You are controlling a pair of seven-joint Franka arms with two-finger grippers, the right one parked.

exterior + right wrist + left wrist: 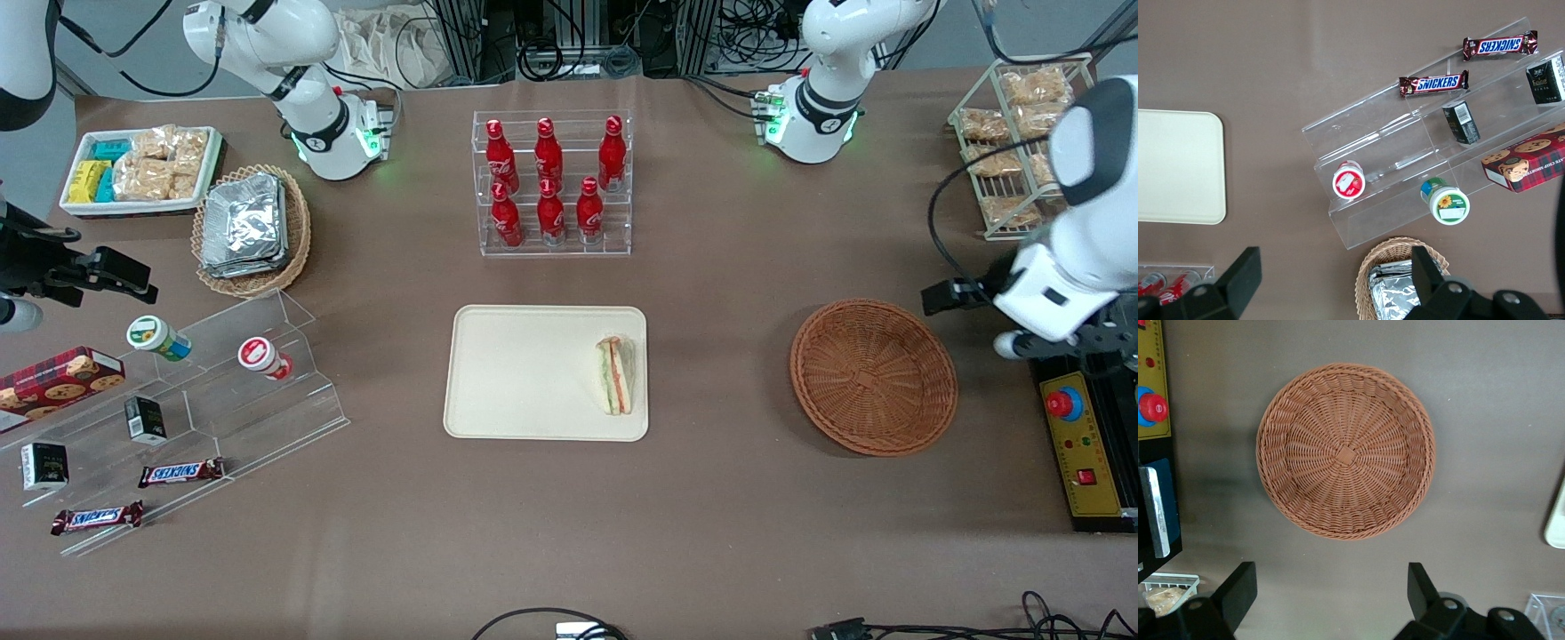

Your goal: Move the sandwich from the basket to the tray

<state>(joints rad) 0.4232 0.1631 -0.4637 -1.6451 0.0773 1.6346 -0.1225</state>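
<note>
Tray [533, 373] mid-table, flat. Sandwich [615, 374] lies on tray, at its edge toward my working end, long side along the rim, filling stripes showing. Bottle rack [553, 184] farther from front cam than tray. Basket [873, 376] sits well apart from tray toward my end, nothing in it; wrist cam shows bare weave [1346, 451]. My gripper [1331, 593] hovers high above table near basket, at the table's edge by the button box [1080, 446]. Fingers [1239, 588] spread wide, released, holding nothing.
</note>
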